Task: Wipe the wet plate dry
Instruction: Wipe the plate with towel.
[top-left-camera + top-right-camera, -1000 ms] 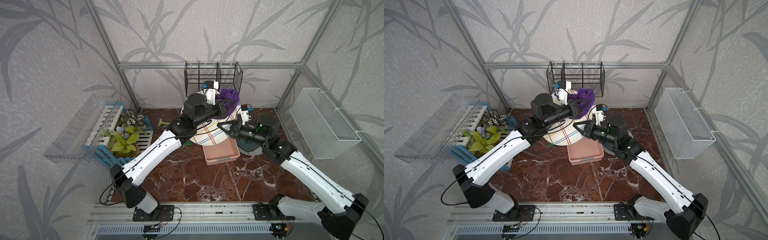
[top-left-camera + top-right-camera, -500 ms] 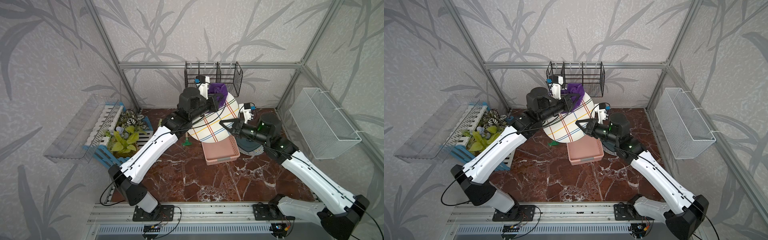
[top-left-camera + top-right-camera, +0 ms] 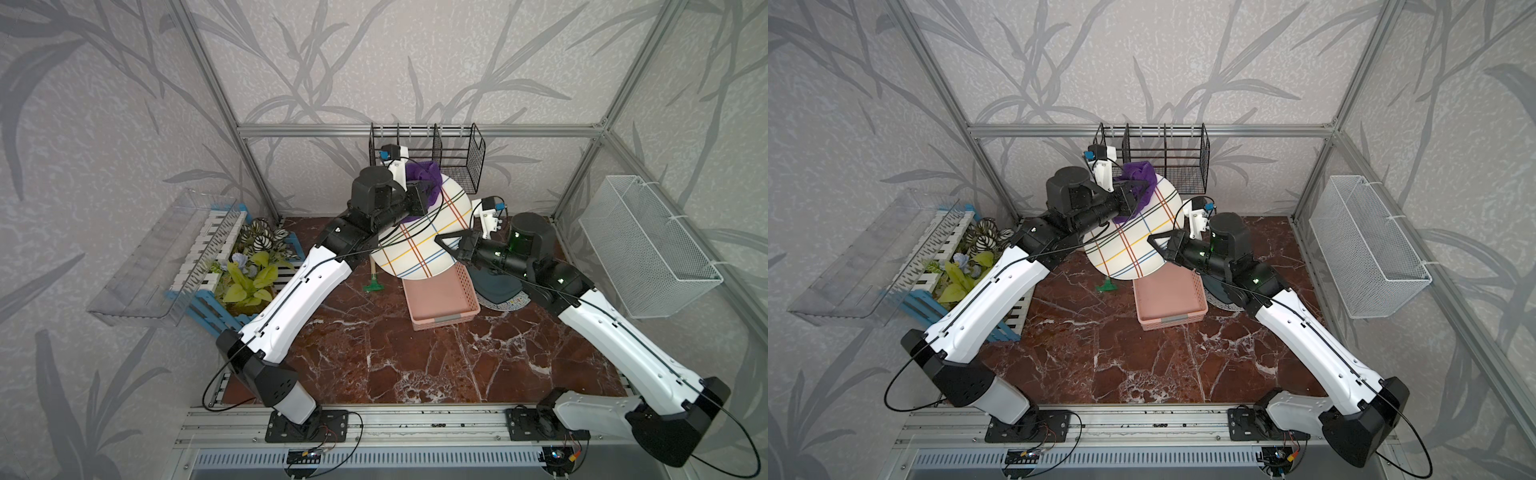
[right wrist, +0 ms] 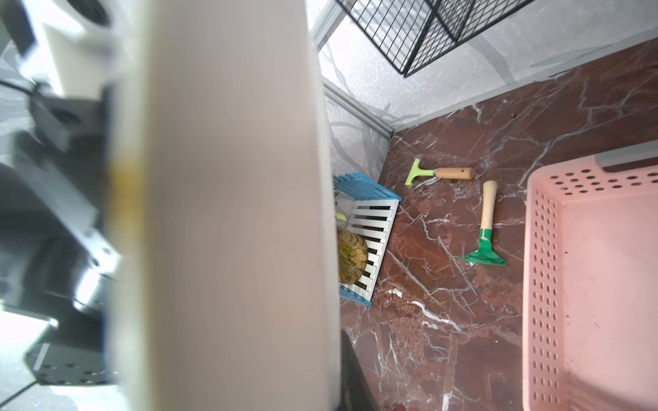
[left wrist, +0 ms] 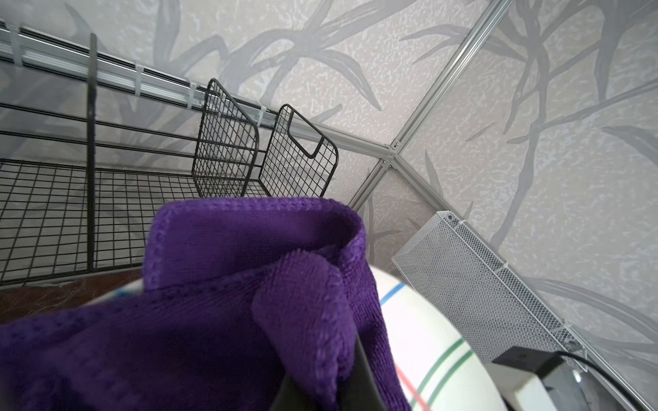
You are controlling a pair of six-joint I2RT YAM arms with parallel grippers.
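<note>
Mid-wipe. Left hand [image 3: 427,192] gripping cloth [image 3: 423,171] at plate [image 3: 415,243] upper edge; right hand [image 3: 446,246] gripping rim. Dryness can't tell.

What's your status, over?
Right gripper shut on white round striped plate, held up tilted. Left gripper shut on purple cloth at its far edge. Black wire rack close behind.

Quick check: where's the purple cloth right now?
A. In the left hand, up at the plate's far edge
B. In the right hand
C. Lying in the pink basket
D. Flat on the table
A: the left hand grips the cloth at the far edge of the plate, which the right hand holds tilted up by its rim.
</note>
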